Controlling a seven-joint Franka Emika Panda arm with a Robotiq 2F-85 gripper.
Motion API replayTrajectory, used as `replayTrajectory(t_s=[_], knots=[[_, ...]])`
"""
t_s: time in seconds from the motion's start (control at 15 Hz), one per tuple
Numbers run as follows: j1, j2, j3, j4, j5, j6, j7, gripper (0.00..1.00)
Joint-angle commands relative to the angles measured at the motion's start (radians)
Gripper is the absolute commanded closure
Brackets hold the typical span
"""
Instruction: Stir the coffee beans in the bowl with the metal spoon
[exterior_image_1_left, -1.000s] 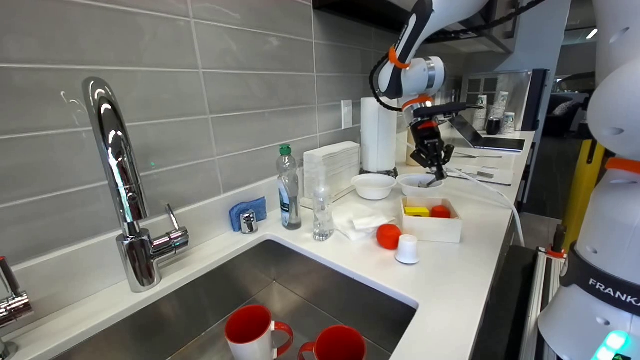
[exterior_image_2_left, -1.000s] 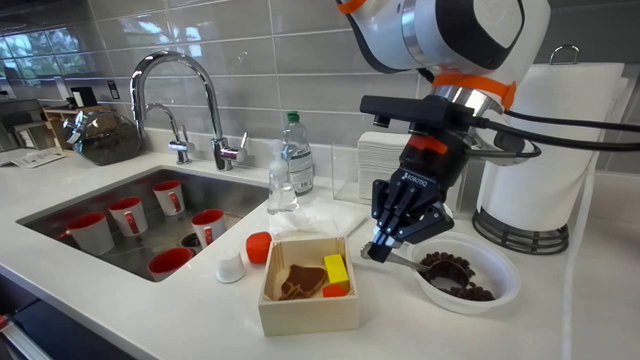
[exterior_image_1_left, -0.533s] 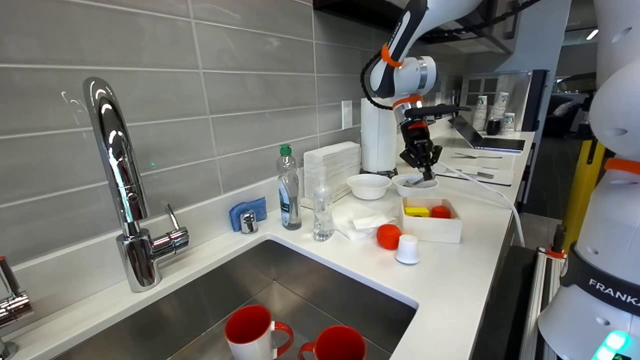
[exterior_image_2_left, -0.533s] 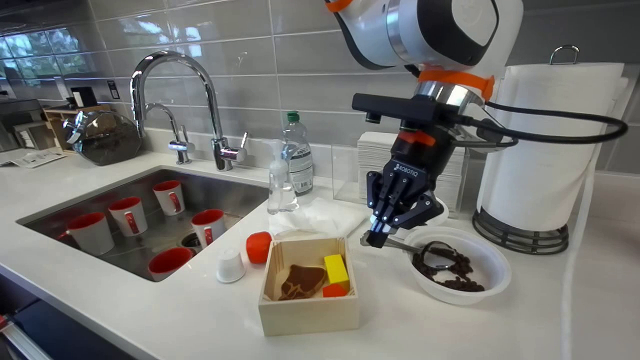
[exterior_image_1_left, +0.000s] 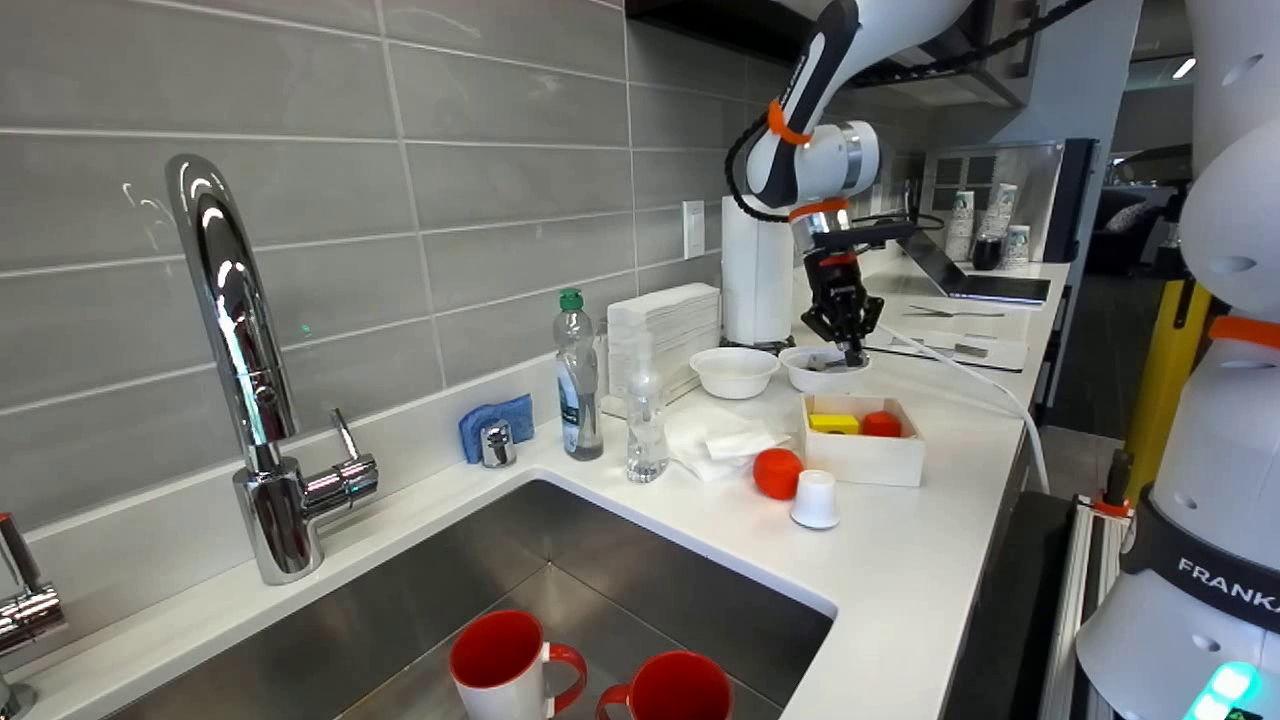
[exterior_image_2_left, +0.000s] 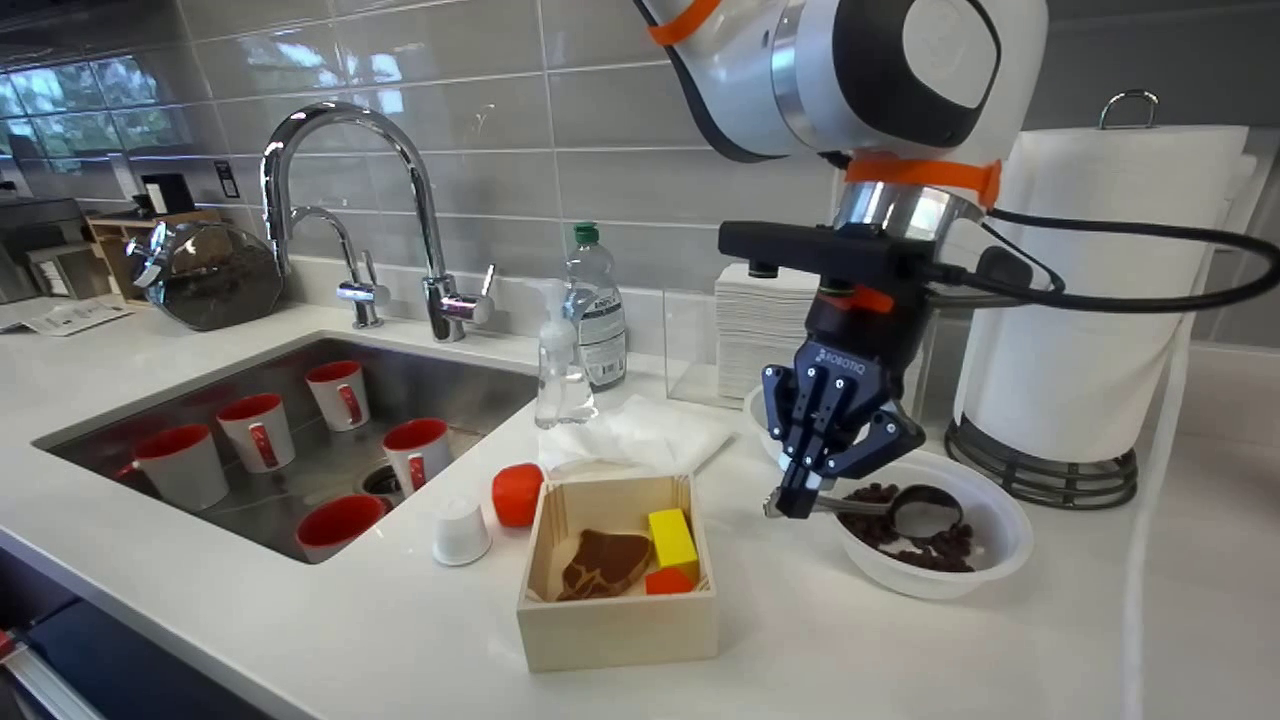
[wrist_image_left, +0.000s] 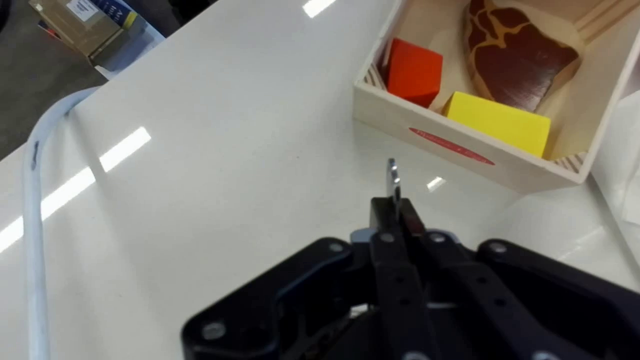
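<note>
The shallow white bowl (exterior_image_2_left: 925, 585) stands on the counter by the paper towel roll; it also shows in an exterior view (exterior_image_1_left: 812, 382). Dark coffee beans (exterior_image_2_left: 945, 552) lie in it, with a patch of bare bottom showing. My gripper (exterior_image_2_left: 797, 503) is shut on the handle of the metal spoon (exterior_image_2_left: 852, 506), just outside the bowl's rim. The spoon's head is inside the bowl, over and among the beans. In the wrist view, the fingertips (wrist_image_left: 396, 212) pinch the spoon, and its handle end (wrist_image_left: 393, 177) sticks out past them. The bowl is out of the wrist view.
A second white bowl (exterior_image_1_left: 735, 375) stands close beside it. A wooden box (exterior_image_2_left: 620, 635) with toy food is near the gripper. The paper towel roll (exterior_image_2_left: 1090, 330) and napkin stack (exterior_image_1_left: 660, 335) stand behind. A white cable (exterior_image_2_left: 1140, 560) crosses the counter. The sink (exterior_image_2_left: 300, 480) holds red-and-white mugs.
The gripper swung toward the napkins, then a little back, and now stands more upright. The spoon head shifted among the beans. Both white bowls slid slightly toward the wall.
</note>
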Motion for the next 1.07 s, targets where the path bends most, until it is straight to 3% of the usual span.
replayTrajectory(t_s=[0.0,0.4,1.0], knots=[[0.022,-0.012,-0.027,-0.023,-0.094,-0.024,0.033,0.99],[0.025,-0.046,-0.019,-0.046,-0.160,-0.106,-0.015,0.99],[0.018,-0.040,0.039,-0.047,-0.012,-0.056,-0.055,0.99]])
